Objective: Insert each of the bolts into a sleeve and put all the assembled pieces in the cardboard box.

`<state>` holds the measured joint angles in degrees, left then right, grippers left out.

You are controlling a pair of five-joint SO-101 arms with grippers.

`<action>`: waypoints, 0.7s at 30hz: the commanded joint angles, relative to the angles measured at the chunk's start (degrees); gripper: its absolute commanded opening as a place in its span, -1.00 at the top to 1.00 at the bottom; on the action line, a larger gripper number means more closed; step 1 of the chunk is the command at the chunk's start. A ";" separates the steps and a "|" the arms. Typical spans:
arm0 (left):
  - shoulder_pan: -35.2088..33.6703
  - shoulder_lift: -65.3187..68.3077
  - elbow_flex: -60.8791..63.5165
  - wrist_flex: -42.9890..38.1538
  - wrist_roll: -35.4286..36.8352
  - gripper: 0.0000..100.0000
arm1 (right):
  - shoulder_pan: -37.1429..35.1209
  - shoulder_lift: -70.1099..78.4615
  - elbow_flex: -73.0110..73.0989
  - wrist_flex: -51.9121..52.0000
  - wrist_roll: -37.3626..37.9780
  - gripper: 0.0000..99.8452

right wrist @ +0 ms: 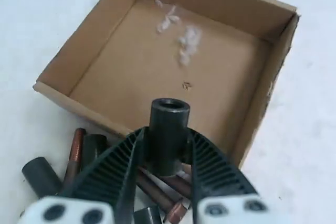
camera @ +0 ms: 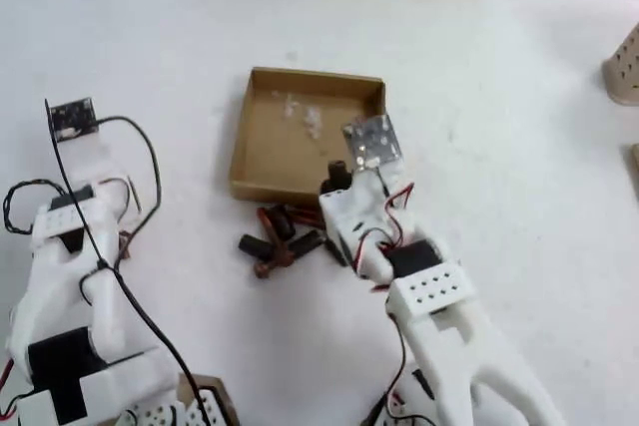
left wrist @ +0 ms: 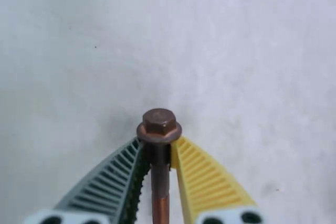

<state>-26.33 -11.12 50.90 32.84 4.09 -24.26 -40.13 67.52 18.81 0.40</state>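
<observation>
the right claw (right wrist: 165, 139) is clamped on a black sleeve (right wrist: 169, 115), which stands upright between its dark ribbed fingers (right wrist: 113, 174), open bore on top, the upper end poking past the fingertips. claw and sleeve hang at the near wall of the cardboard box (camera: 262, 162), toward that wall's right corner. the shallow box sits open about midway across the white table (camera: 499, 77), closer to the far edge than the near one, with a few white flecks (right wrist: 181, 38) on its floor. on the table just outside the box's near wall lies a loose heap of parts (camera: 283, 239): copper-coloured bolts and short black sleeves on their sides, several touching one another, just beside the right claw and lower than the sleeve it grips. the right arm (camera: 429, 291) slants in from the table's near edge toward the box. near the table's left edge, well apart from box and heap, stands the left arm (camera: 65, 246), trailing black cable. the left claw (left wrist: 157, 145) is closed tight on a copper-coloured bolt (left wrist: 159, 124), one grey finger (left wrist: 113, 182) and one yellow finger (left wrist: 205, 182) pinching the shank just under the hexagonal flanged head, which juts past the fingertips, while the shank runs back between the fingers toward the wrist. bare white table lies behind the bolt. a pale perforated object (camera: 624, 72) stands at the table's right edge.
</observation>
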 commanded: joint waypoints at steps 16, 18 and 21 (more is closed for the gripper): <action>2.07 -2.68 1.05 -5.36 -0.62 0.95 | -9.27 -1.89 22.86 -50.77 -6.77 0.97; 2.07 -2.68 1.05 -5.36 -0.62 0.95 | -10.42 -1.89 24.79 -55.08 -6.95 0.97; 2.07 -2.68 1.05 -5.36 -0.62 0.95 | -12.44 -1.89 26.73 -58.86 -6.95 0.97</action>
<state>-25.36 -11.12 52.40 28.97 3.91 -34.90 -40.22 93.71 -34.81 -5.85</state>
